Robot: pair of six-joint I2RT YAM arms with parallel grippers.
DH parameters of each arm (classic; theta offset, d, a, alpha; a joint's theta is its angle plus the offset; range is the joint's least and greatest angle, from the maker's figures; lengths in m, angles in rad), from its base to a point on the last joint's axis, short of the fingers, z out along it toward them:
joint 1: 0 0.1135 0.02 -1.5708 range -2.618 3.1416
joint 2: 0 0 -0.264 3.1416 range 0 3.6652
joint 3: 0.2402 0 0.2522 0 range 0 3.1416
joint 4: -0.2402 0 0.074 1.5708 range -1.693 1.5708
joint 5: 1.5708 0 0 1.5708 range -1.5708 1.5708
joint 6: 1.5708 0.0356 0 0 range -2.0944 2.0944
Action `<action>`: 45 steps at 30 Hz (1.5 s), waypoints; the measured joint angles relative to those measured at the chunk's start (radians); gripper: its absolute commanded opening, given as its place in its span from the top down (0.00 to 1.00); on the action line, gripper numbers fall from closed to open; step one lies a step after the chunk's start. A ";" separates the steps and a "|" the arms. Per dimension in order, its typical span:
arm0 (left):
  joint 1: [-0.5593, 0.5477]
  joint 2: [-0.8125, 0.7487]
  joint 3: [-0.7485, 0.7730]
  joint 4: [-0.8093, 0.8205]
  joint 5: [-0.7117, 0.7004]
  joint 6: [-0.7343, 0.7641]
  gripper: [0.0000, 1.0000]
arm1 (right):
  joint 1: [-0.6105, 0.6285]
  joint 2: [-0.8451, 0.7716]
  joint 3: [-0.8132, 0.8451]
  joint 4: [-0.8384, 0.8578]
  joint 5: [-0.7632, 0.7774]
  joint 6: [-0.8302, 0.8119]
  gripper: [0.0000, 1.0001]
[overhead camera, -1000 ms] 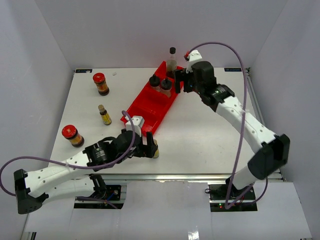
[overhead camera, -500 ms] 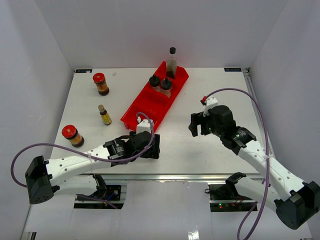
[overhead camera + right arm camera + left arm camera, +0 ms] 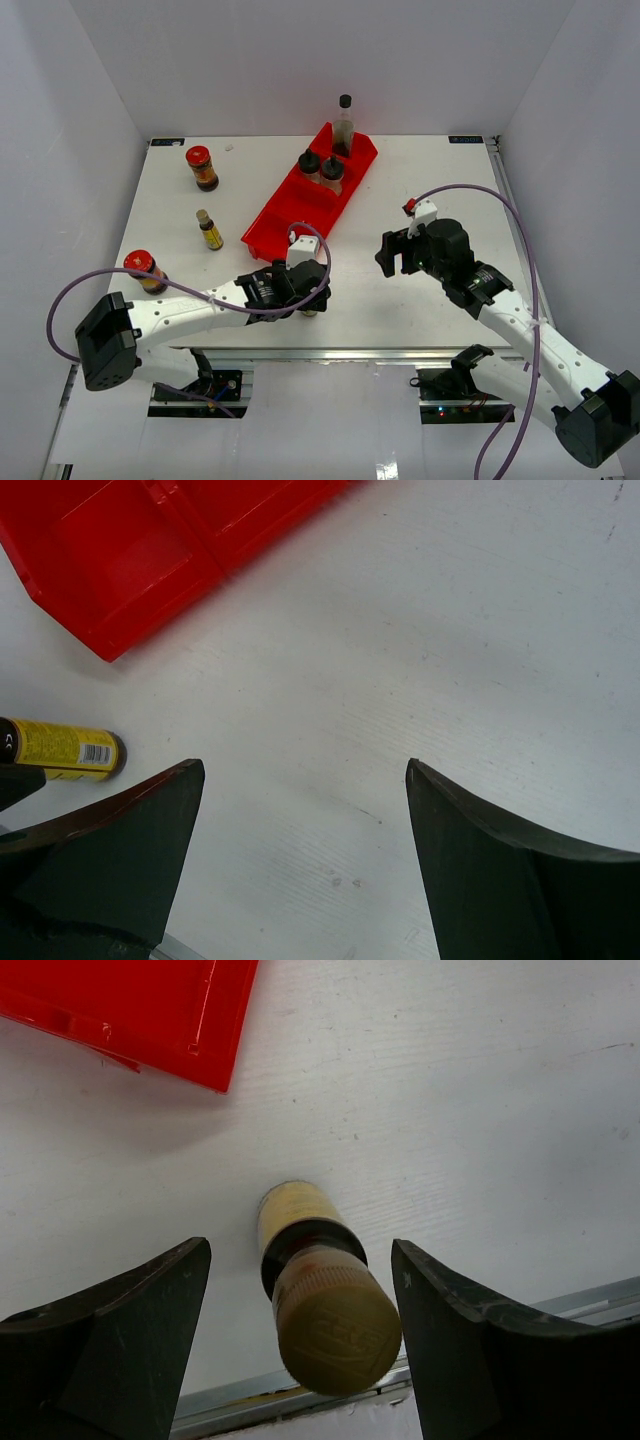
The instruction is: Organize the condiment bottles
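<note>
A slim yellow-labelled bottle (image 3: 333, 1322) with a tan cap stands upright on the table between the jaws of my open left gripper (image 3: 298, 1250), touching neither finger. In the top view this gripper (image 3: 308, 292) is near the table's front edge, over the bottle (image 3: 311, 311). My right gripper (image 3: 388, 254) is open and empty over bare table (image 3: 303, 768). The same bottle shows at the left of the right wrist view (image 3: 62, 749). Two black-capped shakers (image 3: 320, 168) and the tall clear bottle (image 3: 344, 121) stand in the red tray (image 3: 300, 208).
Left of the tray stand a red-lidded jar (image 3: 201, 167) at the back, a second slim yellow bottle (image 3: 209, 230) in the middle, and another red-lidded jar (image 3: 144, 270) near the front. The tray's near corner (image 3: 150, 1020) lies just beyond the left gripper.
My right arm has pulled back from the tray's far end to the right middle of the table. My left gripper has come down, and the slim bottle stands between its jaws.
</note>
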 measured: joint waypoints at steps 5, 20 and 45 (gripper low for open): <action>0.000 0.050 0.006 0.009 -0.003 -0.001 0.22 | 0.000 -0.012 -0.009 0.004 -0.004 -0.001 0.12; 0.000 0.090 0.055 -0.001 -0.017 -0.021 0.76 | 0.000 -0.044 -0.016 0.011 0.003 -0.002 0.12; 0.211 0.278 0.630 -0.090 -0.084 0.201 1.00 | 0.000 -0.063 -0.024 0.025 0.010 -0.003 0.12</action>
